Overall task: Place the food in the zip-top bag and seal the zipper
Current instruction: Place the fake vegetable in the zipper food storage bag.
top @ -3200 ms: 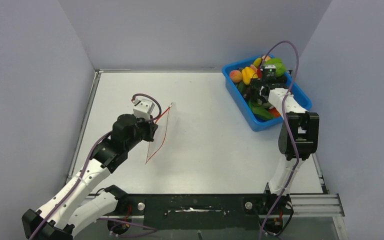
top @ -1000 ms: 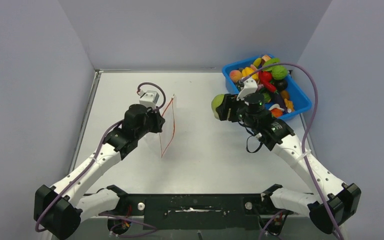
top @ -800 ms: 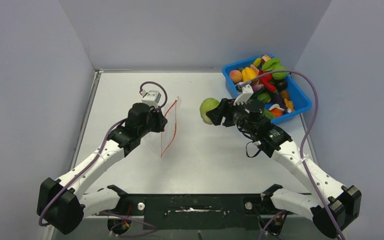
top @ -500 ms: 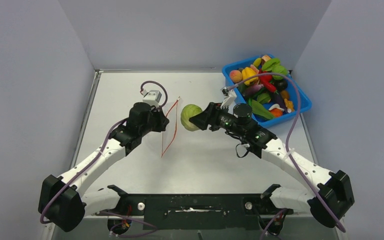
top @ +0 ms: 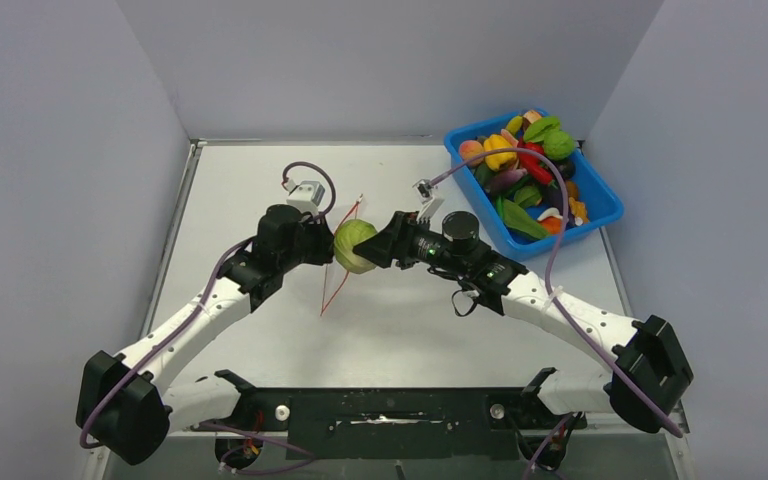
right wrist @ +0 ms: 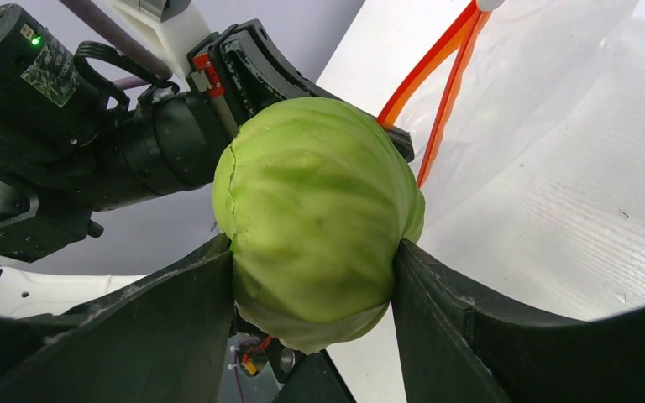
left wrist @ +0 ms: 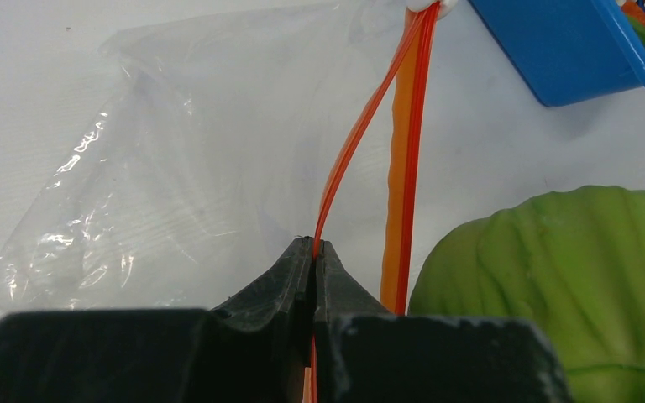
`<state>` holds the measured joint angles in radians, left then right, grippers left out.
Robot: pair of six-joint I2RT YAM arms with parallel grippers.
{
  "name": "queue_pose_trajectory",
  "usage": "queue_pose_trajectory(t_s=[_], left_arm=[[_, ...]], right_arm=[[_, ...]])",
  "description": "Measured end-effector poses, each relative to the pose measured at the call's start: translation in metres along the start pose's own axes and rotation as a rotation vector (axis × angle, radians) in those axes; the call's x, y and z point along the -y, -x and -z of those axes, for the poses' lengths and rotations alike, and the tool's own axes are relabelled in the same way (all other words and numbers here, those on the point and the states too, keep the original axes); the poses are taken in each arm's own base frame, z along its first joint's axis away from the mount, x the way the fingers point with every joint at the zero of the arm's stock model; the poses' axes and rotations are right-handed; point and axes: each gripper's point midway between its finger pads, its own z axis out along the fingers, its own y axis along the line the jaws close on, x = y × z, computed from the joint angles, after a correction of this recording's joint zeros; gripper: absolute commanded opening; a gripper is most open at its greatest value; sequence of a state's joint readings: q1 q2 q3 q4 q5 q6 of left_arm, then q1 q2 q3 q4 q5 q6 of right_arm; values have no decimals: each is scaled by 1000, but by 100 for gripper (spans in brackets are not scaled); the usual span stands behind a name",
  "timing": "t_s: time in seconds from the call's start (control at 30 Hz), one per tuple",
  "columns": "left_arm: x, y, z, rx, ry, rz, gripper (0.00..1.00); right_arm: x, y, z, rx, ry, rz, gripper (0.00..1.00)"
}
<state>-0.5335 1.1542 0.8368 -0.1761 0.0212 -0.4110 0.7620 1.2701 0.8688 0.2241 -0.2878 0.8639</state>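
My left gripper (top: 322, 246) (left wrist: 314, 245) is shut on one lip of the orange-red zipper (left wrist: 361, 143) and holds the clear zip-top bag (left wrist: 176, 168) up on edge, mouth parted. My right gripper (top: 372, 248) (right wrist: 315, 277) is shut on a green round cabbage (top: 353, 245) (right wrist: 315, 210), held right at the bag's mouth, beside the zipper strips (right wrist: 437, 84). The cabbage also shows in the left wrist view (left wrist: 554, 285), just right of the second zipper lip. The rest of the food (top: 525, 165) lies in the tub.
A blue plastic tub (top: 600, 212) with several toy fruits and vegetables stands at the back right; its corner shows in the left wrist view (left wrist: 571, 59). Grey walls enclose the white table (top: 410, 330).
My right gripper has lifted the cabbage out of the blue tub and carried it left across the table to the bag's mouth. My left gripper has kept holding the bag up, shifting slightly.
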Motion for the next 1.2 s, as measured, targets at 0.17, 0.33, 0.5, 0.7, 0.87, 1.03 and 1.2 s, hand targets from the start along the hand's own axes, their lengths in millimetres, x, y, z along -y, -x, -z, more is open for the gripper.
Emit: queue_pose_trajectory(t_s=[0.17,0.33,0.5,0.7,0.87,1.03,1.2], left_arm=[[3,1,3,2,-14,0,0],[8,9,8,18,-28,-1,0],[11,15,13,34,-35,-1,0],[12,18,14,35,-36,-2,0],[15,22,16,42,-44,-6,0],[17,23,16,39,-55,-10,0],[16,21,15,30,-53,-18,0]], right_arm=[[3,3,-1,19,-19,-13,42],[9,5,-2,33,-49,-27,42],[21,0,-6,23,-92,-47,42],[42,-13,-9,-11,-177,-70,42],[49,-17,-10,-32,-219,-90,42],[50,-15,-12,-33,-234,-119,43],[44,-16,-12,-43,-209,-125,42]])
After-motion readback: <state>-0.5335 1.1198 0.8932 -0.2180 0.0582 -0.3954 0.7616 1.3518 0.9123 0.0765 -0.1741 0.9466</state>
